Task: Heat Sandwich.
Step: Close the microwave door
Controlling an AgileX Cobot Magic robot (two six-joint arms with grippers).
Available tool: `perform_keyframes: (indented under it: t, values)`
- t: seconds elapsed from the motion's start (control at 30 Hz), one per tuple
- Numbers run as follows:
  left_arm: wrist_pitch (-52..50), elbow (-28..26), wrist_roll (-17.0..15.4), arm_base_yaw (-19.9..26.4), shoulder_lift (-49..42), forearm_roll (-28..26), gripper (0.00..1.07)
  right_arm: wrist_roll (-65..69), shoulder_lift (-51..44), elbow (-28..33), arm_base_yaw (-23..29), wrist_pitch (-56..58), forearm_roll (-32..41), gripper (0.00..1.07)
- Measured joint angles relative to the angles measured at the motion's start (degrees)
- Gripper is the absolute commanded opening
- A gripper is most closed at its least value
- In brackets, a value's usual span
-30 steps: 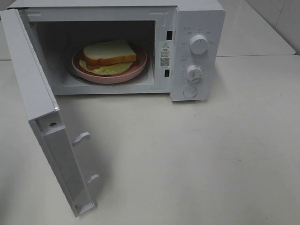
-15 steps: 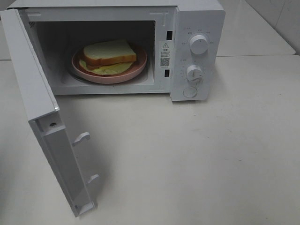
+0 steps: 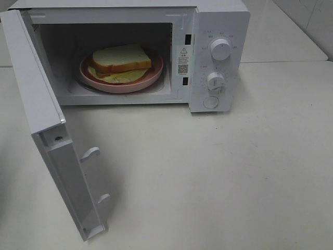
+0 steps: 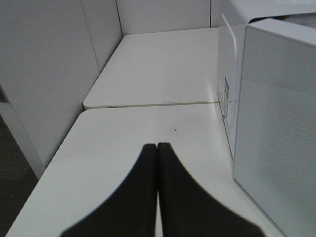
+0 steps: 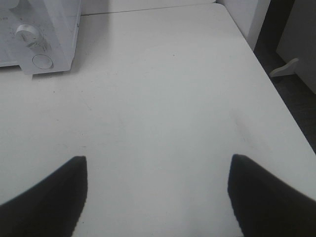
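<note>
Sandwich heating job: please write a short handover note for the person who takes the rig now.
Left gripper: shut, empty, near the door of the microwave.
Right gripper: open, empty, over the table.
Sandwich: on the pink plate inside the microwave.
Done: sandwich loaded.
Left: probably shut the open door, then set the knobs.

sandwich (image 3: 122,58) on pink plate (image 3: 151,76), inside microwave (image 3: 218,31), door (image 3: 47,140) open

The microwave (image 3: 223,21) sits at the back of the table (image 3: 234,172), and its door (image 3: 36,99) stands open to the left. Inside, the sandwich (image 3: 122,58) lies on a plate (image 3: 153,73). On the microwave's right side, the upper knob (image 3: 220,49) sits over the lower knob (image 3: 215,80).
</note>
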Motion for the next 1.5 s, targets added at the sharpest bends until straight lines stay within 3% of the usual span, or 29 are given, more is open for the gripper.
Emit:
perform_keyframes:
  t: [0.13, 0.23, 0.27, 0.4, 0.47, 0.5, 0.57, 0.63, 0.77, 1.0, 1.17, 1.23, 1.47, 1.5]
  values:
    - [-4.1, 0.1, -0.5, 0.0, 5.6, 2.5, 0.0, 0.0, 0.0, 0.0, 0.0, 0.0, 0.0, 0.75]
    - [-5.8, 0.1, -3.1, 0.0, 7.8, 9.3, 0.0, 0.0, 0.0, 0.0, 0.0, 0.0, 0.0, 0.75]
    - [-5.8, 0.1, -3.1, 0.0, 7.8, 9.3, 0.0, 0.0, 0.0, 0.0, 0.0, 0.0, 0.0, 0.75]
    - [-6.9, 0.1, -10.4, 0.0, 8.1, 19.1, 0.0, 0.0, 0.0, 0.0, 0.0, 0.0, 0.0, 0.75]
    - [-7.2, 0.1, -11.7, 0.0, 8.1, 20.8, 0.0, 0.0, 0.0, 0.0, 0.0, 0.0, 0.0, 0.75]
    - [-8.2, 0.1, -15.0, 0.0, 8.2, 25.4, 0.0, 0.0, 0.0, 0.0, 0.0, 0.0, 0.0, 0.75]
    - [-8.7, 0.1, -16.3, 0.0, 8.2, 27.4, 0.0, 0.0, 0.0, 0.0, 0.0, 0.0, 0.0, 0.75]
    - [-10.3, 0.1, -20.2, 0.0, 8.2, 33.7, 0.0, 0.0, 0.0, 0.0, 0.0, 0.0, 0.0, 0.75]
    - [-12.4, 0.1, -22.1, 0.0, 9.3, 37.0, 0.0, 0.0, 0.0, 0.0, 0.0, 0.1, 0.0, 0.75]
    - [-15.2, 0.0, -22.1, -2.3, 14.5, 37.2, 0.0, 0.0, 0.0, 0.0, 0.0, 0.1, 0.0, 0.75]
    - [-18.5, -0.1, -18.7, -7.0, 18.7, 33.7, 0.0, 0.0, 0.0, 0.0, 0.0, 0.0, 0.0, 0.75]
    - [-19.9, -0.1, -16.0, -10.4, 21.4, 28.6, 0.0, 0.0, 0.0, 0.0, 0.0, 0.0, 0.0, 0.75]
    - [-22.6, -0.1, -10.9, -17.6, 25.8, 19.8, 0.0, 0.0, 0.0, 0.0, 0.0, 0.0, 0.0, 0.75]
    - [-23.5, -0.1, -9.7, -19.4, 27.0, 16.4, 0.0, 0.0, 0.0, 0.0, 0.0, 0.0, 0.0, 0.75]
